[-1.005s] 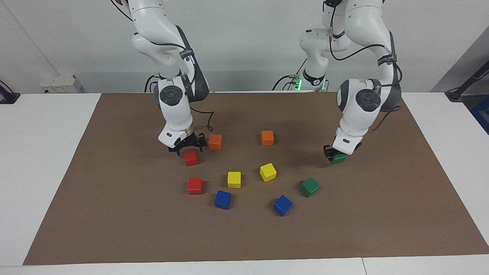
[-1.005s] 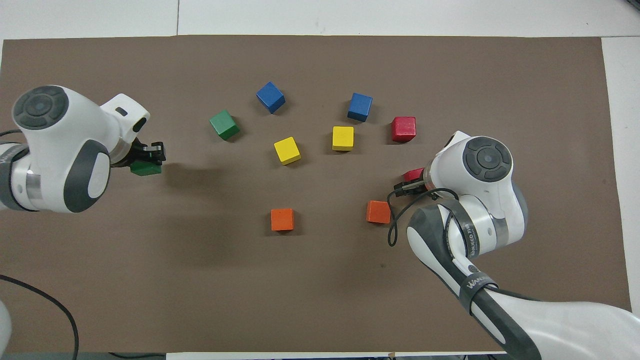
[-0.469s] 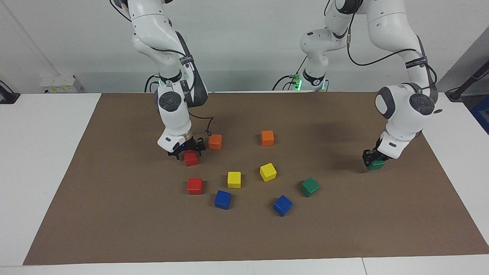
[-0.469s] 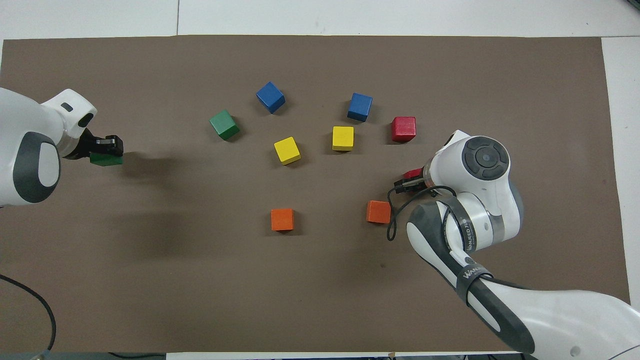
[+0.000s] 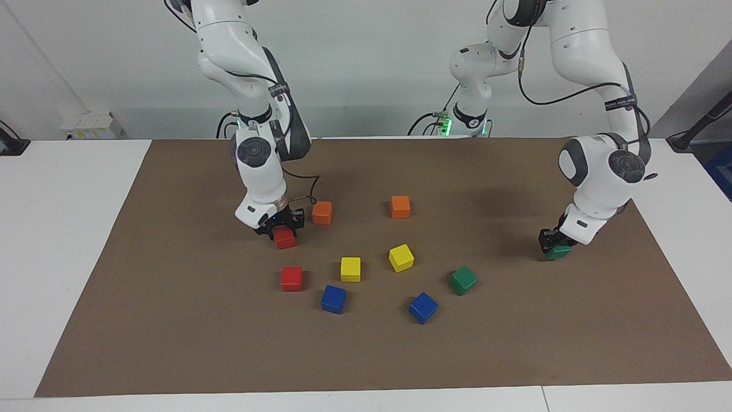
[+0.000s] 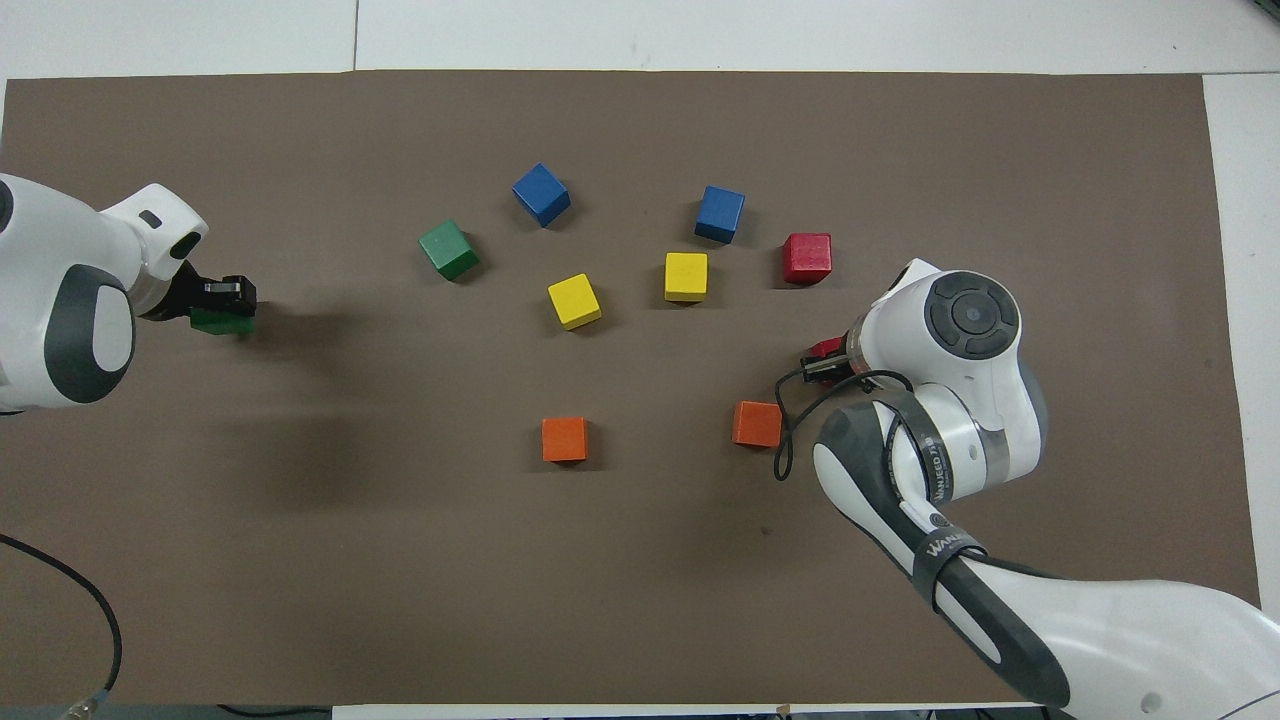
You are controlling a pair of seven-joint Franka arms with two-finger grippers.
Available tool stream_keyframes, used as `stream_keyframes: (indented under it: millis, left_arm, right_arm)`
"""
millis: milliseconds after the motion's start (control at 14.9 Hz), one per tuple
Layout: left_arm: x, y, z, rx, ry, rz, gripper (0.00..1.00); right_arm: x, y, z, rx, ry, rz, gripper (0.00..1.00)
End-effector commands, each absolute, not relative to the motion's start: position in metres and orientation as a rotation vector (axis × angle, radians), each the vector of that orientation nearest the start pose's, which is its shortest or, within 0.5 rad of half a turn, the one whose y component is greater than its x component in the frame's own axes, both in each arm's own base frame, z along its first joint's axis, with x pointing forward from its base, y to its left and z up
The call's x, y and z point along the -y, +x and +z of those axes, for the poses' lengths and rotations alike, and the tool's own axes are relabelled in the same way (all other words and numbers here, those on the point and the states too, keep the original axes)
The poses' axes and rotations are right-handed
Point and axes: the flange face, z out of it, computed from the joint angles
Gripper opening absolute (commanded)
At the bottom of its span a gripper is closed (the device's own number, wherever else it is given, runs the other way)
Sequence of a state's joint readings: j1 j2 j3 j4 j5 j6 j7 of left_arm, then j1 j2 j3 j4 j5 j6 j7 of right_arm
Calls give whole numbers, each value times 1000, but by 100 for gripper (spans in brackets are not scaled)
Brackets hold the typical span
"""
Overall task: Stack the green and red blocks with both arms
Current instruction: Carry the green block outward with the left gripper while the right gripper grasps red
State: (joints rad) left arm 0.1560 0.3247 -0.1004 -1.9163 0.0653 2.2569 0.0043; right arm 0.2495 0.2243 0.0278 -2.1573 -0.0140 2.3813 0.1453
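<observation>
My right gripper [image 5: 280,225] is down around a red block [image 5: 285,238] that rests on the brown mat next to an orange block; its fingers are closing on the block's sides. In the overhead view that gripper [image 6: 826,362] hides most of this red block [image 6: 827,348]. My left gripper [image 5: 552,245] is shut on a green block [image 5: 559,252] and holds it at or just above the mat at the left arm's end; they also show in the overhead view, gripper [image 6: 226,303] and block [image 6: 222,323]. A second red block [image 5: 291,278] and a second green block [image 5: 464,280] lie loose, farther from the robots.
Two orange blocks [image 5: 322,212] [image 5: 400,206], two yellow blocks [image 5: 350,269] [image 5: 401,257] and two blue blocks [image 5: 333,298] [image 5: 423,307] lie on the mat [image 5: 171,320] between the arms. The white table [image 5: 57,229] borders the mat.
My left gripper carried the green block out toward the left arm's end and came down low. My right gripper dropped onto the red block and its fingers closed in.
</observation>
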Motion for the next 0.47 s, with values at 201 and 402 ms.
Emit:
stream_keyframes:
  millis: [201,402]
  left_arm:
    - [-44,613,316,84,-3160,-67,0]
    - [-44,611,313,87,-3161,-62,0]
  right_arm:
    - [-150,568,338,90,-3144,18,0]
    - [-94,583,357,-42,-3155,21,0]
